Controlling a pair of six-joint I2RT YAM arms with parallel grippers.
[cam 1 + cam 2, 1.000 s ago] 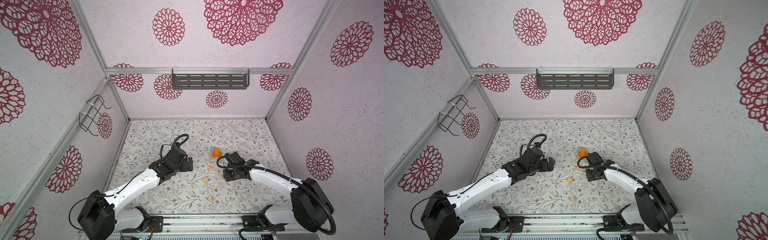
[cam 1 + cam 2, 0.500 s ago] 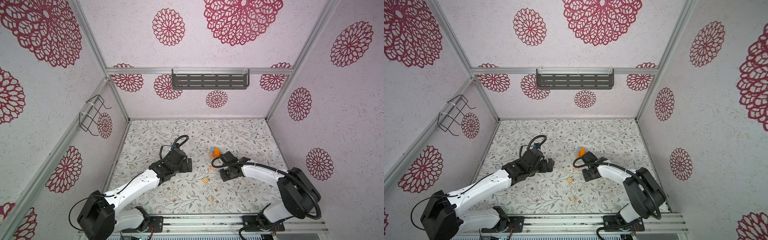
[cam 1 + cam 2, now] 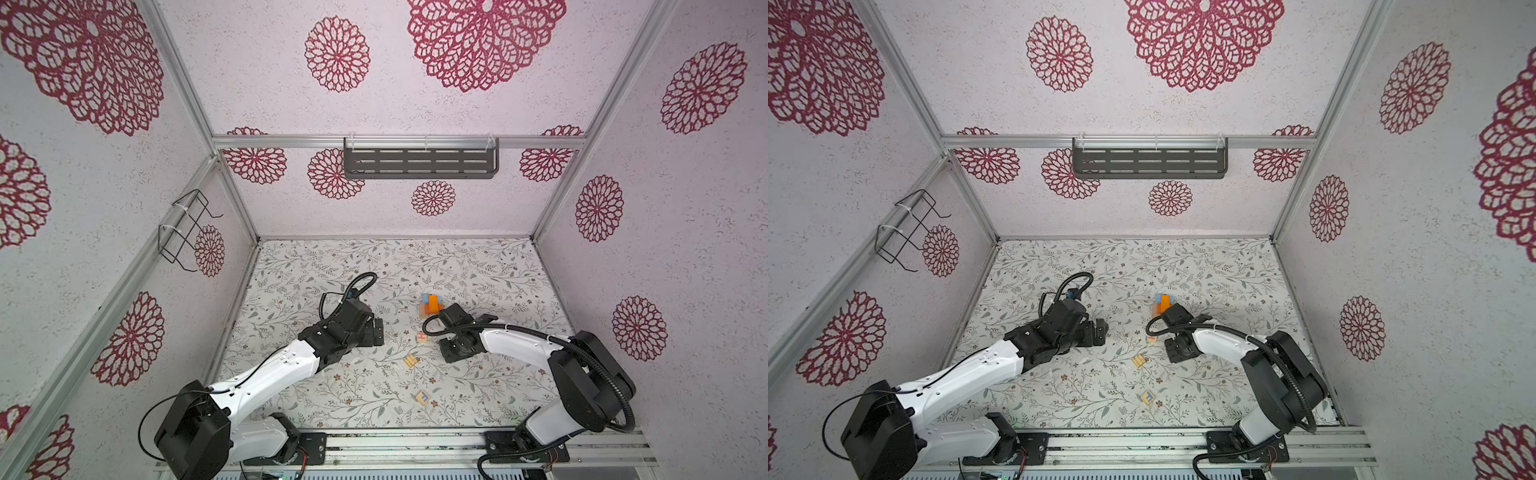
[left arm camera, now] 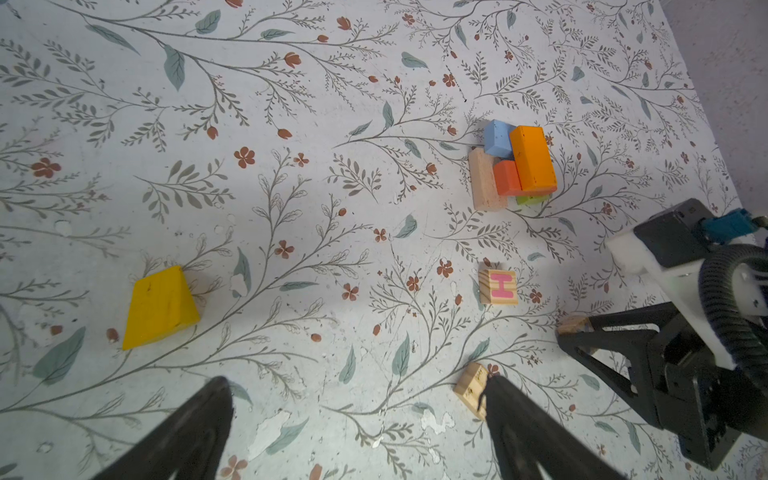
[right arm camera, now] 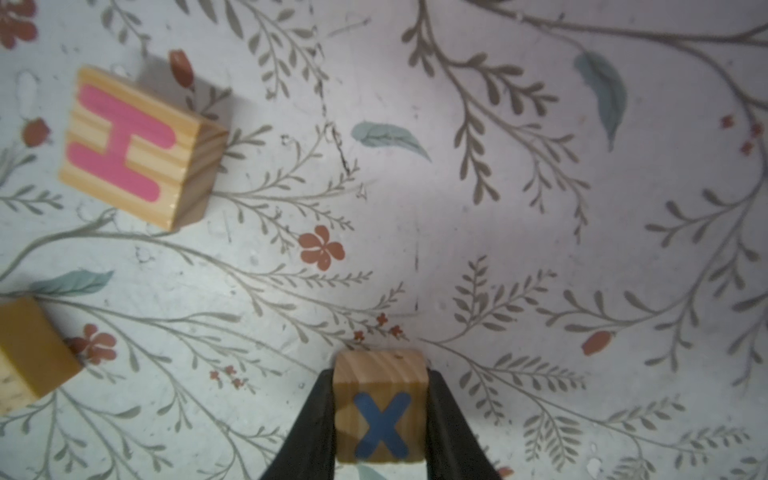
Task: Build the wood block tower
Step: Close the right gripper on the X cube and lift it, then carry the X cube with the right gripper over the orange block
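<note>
Mat (image 3: 490, 266): all blocks are borne on it.
Left gripper (image 4: 355, 384): the jaws are spread wide with nothing between them; it is held above the mat, between the yellow block (image 4: 160, 307) and the loose bar (image 4: 471, 388).
Right gripper (image 5: 380, 372): the jaws are closed on the X cube (image 5: 380, 411), with 1 finger on each of 2 opposite faces, low over the mat.
Tower (image 4: 515, 166): 5 blocks are seen, a tan bar, a blue block, 2 orange blocks and a lime block beneath. It stands mid-mat in both top views (image 3: 432, 305), just beyond the right wrist.
Yellow block: it lies alone, well apart from the tower.
H cube (image 4: 498, 287): it lies between the tower and the right gripper, near both.
X cube: it is pinched near the fingertips.
Step in hand: as judged, the X cube has been seized and is to be carried to the tower.
Method: a straight lift is advised first, so that the H cube and the loose bar are cleared. The cube should be squared over the long orange top face, lowered to contact, then released slowly.
Risk: the stack is stepped, so a sideways nudge could shift it.
</note>
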